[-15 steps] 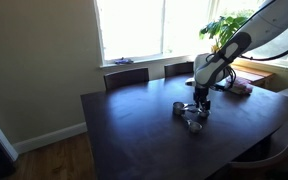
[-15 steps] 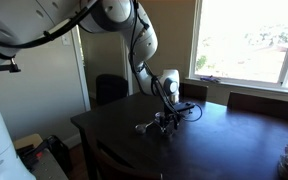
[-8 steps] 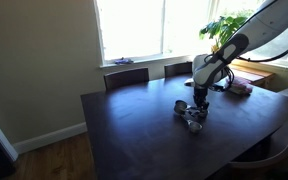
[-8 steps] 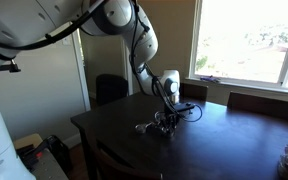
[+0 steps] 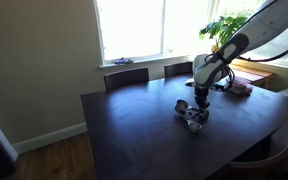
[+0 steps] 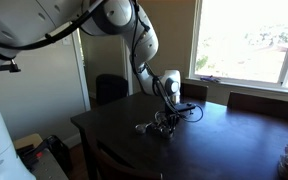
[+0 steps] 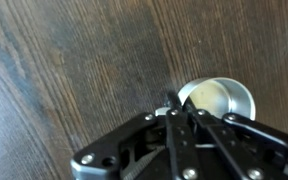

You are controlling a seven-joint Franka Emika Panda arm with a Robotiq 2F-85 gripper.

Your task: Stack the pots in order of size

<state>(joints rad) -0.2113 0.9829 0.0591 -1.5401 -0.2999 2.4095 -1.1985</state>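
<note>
The dark wooden table (image 5: 134,130) takes up most of the scene and is bare over much of its top, which gives the pots room to be sorted and stacked. The white arm (image 5: 220,58) reaches over the table and bends down steeply, so that the gripper (image 7: 172,107) points almost straight at the tabletop, a fitting pose for taking a small vessel from above. The pots (image 5: 192,116) sit in a loose cluster right under and beside the fingertips in both exterior views, not yet nested; how many there are and which is biggest cannot be told at this size. In the wrist view one shiny round pot (image 7: 219,98) stands upright and open-mouthed just to one side of the fingertips, its near edge touching or all but touching them. The fingers (image 7: 164,126) are nearly closed with only a small gap between the pads, and they meet exactly at that edge. This looks like a pinch on some thin part of the pot, perhaps its wall, but the view is too close and dark there to say whether metal is truly caught. If it is, a grip at the edge would leave the pot's mouth free for lowering into a bigger one.
</note>
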